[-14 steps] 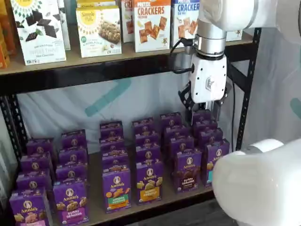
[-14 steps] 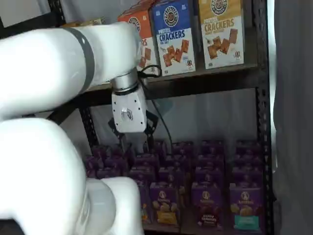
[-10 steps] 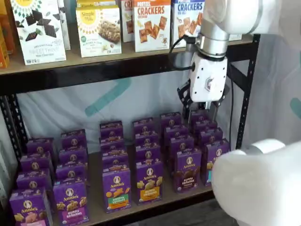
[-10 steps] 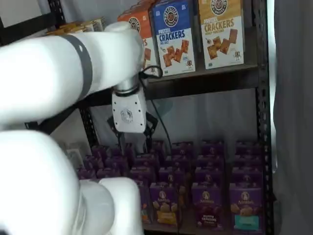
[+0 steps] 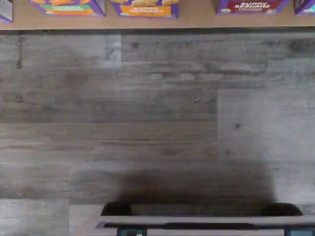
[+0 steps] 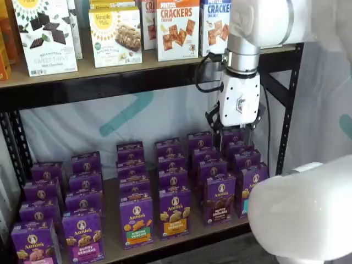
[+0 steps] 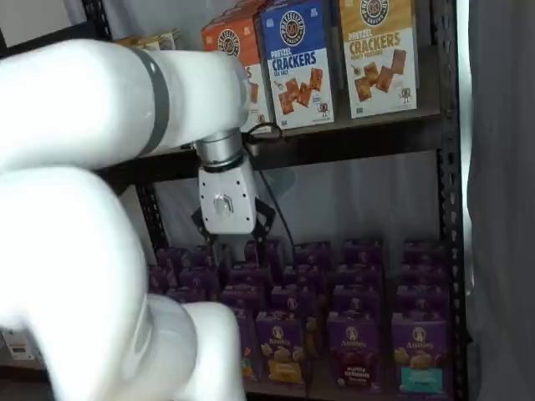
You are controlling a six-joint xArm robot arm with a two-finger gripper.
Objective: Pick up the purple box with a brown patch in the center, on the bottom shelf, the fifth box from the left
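Note:
The purple box (image 6: 219, 199) with the dark brown centre patch stands upright at the front of the bottom shelf (image 6: 112, 234), between an orange-band box and a teal-band box. It also shows in a shelf view (image 7: 358, 351), and in the wrist view (image 5: 251, 5) only its lower front shows. My gripper (image 6: 235, 136) hangs above the back rows of purple boxes, behind and above that box. It also shows in a shelf view (image 7: 230, 246). Its black fingers stand apart, open, with nothing between them.
Several columns of purple Annie's boxes (image 6: 136, 220) fill the bottom shelf. The upper shelf with a thick black beam (image 6: 110, 85) holds cracker boxes (image 6: 177, 28) just above the gripper. A black rack post (image 6: 287, 115) stands right of it. The wrist view shows grey plank floor (image 5: 157, 123).
The arm has moved only a little. The gripper has drifted a little sideways and stays above the back rows, still open.

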